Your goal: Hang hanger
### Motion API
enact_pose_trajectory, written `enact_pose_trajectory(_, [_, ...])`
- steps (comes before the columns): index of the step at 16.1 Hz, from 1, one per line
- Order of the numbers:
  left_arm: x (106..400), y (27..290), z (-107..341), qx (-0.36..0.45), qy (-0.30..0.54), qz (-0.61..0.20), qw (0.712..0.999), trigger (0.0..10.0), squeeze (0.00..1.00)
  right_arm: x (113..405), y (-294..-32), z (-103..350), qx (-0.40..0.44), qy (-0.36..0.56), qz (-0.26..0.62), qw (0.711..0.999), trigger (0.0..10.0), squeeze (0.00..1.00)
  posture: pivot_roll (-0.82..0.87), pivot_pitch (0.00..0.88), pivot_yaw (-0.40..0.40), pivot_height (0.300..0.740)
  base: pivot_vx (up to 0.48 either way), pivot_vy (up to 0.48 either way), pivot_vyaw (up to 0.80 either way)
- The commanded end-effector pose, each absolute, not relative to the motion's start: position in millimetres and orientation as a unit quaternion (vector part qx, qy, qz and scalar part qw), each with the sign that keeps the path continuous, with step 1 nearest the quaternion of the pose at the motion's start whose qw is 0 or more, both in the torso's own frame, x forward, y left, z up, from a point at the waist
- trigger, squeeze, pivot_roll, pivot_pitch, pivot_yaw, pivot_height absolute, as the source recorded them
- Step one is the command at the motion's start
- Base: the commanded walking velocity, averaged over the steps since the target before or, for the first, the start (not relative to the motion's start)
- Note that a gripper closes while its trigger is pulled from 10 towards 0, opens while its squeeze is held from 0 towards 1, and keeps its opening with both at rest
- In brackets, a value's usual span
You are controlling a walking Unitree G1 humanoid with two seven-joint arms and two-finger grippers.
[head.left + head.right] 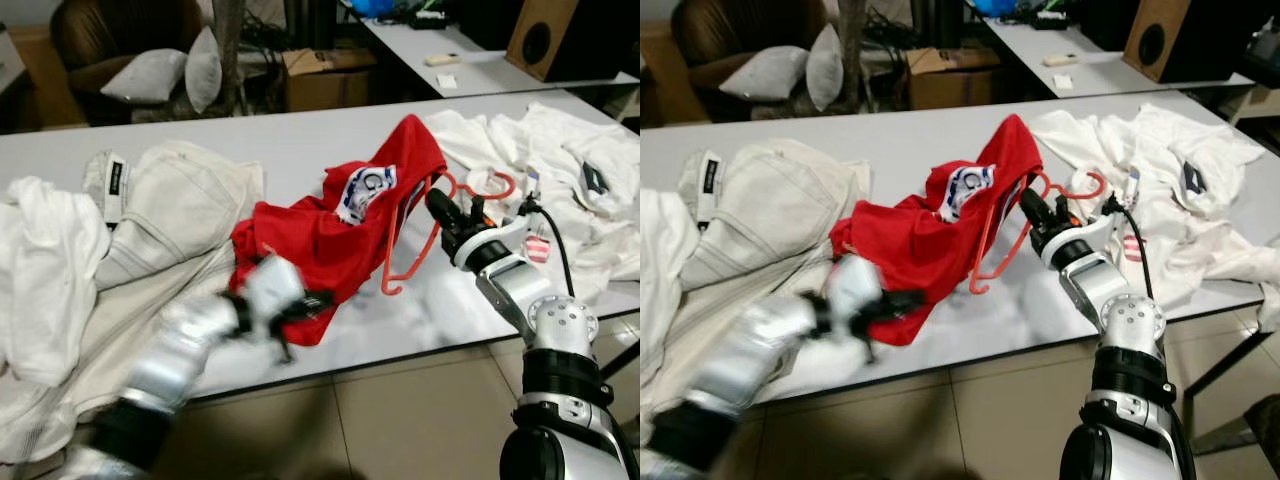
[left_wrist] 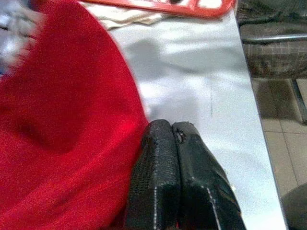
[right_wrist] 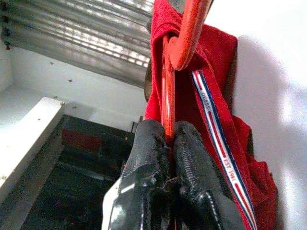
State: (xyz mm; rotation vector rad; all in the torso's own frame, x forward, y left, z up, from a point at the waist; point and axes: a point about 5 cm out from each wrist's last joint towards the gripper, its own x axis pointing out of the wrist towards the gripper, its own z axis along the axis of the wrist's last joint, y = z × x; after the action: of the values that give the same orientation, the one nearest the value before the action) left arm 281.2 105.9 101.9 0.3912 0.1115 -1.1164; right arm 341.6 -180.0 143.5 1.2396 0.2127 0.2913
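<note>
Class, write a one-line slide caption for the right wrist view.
Right gripper clamps the red hanger threaded into the red shirt.

Foreground: a long grey table (image 1: 300, 140) runs across the room, its top glossy under indoor light.
Floor: beige tiles (image 1: 400, 420) with dark grout lines below the table edge.
Back left: a brown armchair (image 1: 95, 40) holding two grey cushions (image 1: 150, 72).
Centre back: a cardboard box (image 1: 325, 78) on the floor.
Back right: a second grey table (image 1: 440, 50) and a wooden speaker (image 1: 545, 38) with a round black cone.
</note>
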Motion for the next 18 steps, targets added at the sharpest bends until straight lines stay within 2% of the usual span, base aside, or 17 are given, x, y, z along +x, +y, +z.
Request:
enact_pose_trajectory(1, [287.2, 100.7, 103.9, 0.214, 0.023, -0.504, 0.836, 10.0, 1.0, 343.7, -180.8, 148.1, 0.572, 0.093, 0.143, 0.802, 10.0, 0.0, 0.05, 0.0, -0.006, 0.74, 0.0, 0.0, 0.0])
enact_pose_trajectory(3, [291.9, 94.6, 105.6, 0.231, -0.01, -0.476, 0.848, 10.0, 1.0, 341.2, -179.2, 148.5, 0.569, 0.095, 0.147, 0.803, 10.0, 0.0, 0.03, 0.0, 0.0, 0.74, 0.0, 0.0, 0.0])
enact_pose_trajectory(5, [300.1, 93.4, 105.8, 0.26, -0.038, -0.445, 0.856, 10.0, 1.0, 335.0, -176.0, 146.5, 0.545, 0.108, 0.156, 0.817, 10.0, 0.0, 0.02, 0.0, 0.006, 0.74, 0.0, 0.0, 0.0])
enact_pose_trajectory(7, [298.9, 92.4, 98.8, 0.269, -0.034, -0.465, 0.843, 10.0, 1.0, 329.0, -172.9, 144.3, 0.532, 0.118, 0.164, 0.823, 10.0, 0.0, 0.02, 0.0, 0.012, 0.74, 0.0, 0.0, 0.0])
enact_pose_trajectory(10, [299.5, 91.6, 96.9, 0.281, -0.041, -0.463, 0.84, 10.0, 1.0, 326.5, -172.4, 145.1, 0.53, 0.117, 0.166, 0.823, 10.0, 0.0, 0.01, 0.0, 0.016, 0.74, 0.0, 0.0, 0.0])
enact_pose_trajectory(13, [303.5, 94.9, 79.2, 0.311, 0.001, -0.46, 0.832, 10.0, 1.0, 322.8, -169.8, 145.9, 0.529, 0.116, 0.169, 0.824, 10.0, 0.0, 0.01, 0.0, 0.022, 0.74, 0.0, 0.0, 0.0])
enact_pose_trajectory(14, [302.8, 101.3, 65.3, 0.322, 0.057, -0.467, 0.822, 10.0, 0.0, 322.1, -169.5, 145.6, 0.528, 0.116, 0.169, 0.824, 10.0, 0.0, 0.01, 0.0, 0.026, 0.74, 0.0, 0.0, 0.0])
enact_pose_trajectory(15, [301.8, 102.9, 62.9, 0.321, 0.068, -0.472, 0.818, 7.6, 0.0, 321.8, -169.4, 145.5, 0.528, 0.116, 0.169, 0.824, 10.0, 0.0, 0.01, 0.0, 0.027, 0.74, 0.0, 0.0, 0.0])
enact_pose_trajectory(16, [300.6, 104.8, 60.4, 0.321, 0.078, -0.477, 0.814, 3.6, 0.0, 321.6, -170.0, 145.6, 0.529, 0.115, 0.169, 0.824, 10.0, 0.0, 0.01, 0.0, 0.028, 0.74, 0.0, 0.0, 0.0])
enact_pose_trajectory(17, [299.0, 106.7, 57.2, 0.316, 0.092, -0.486, 0.81, 0.0, 0.0, 321.6, -170.7, 145.8, 0.53, 0.114, 0.168, 0.824, 10.0, 0.0, 0.01, 0.0, 0.028, 0.74, 0.0, 0.0, 0.0])
enact_pose_trajectory(18, [298.4, 107.1, 56.1, 0.312, 0.097, -0.489, 0.809, 0.0, 0.0, 321.6, -171.0, 145.9, 0.53, 0.114, 0.168, 0.824, 10.0, 0.0, 0.01, 0.0, 0.028, 0.74, 0.0, 0.0, 0.0])
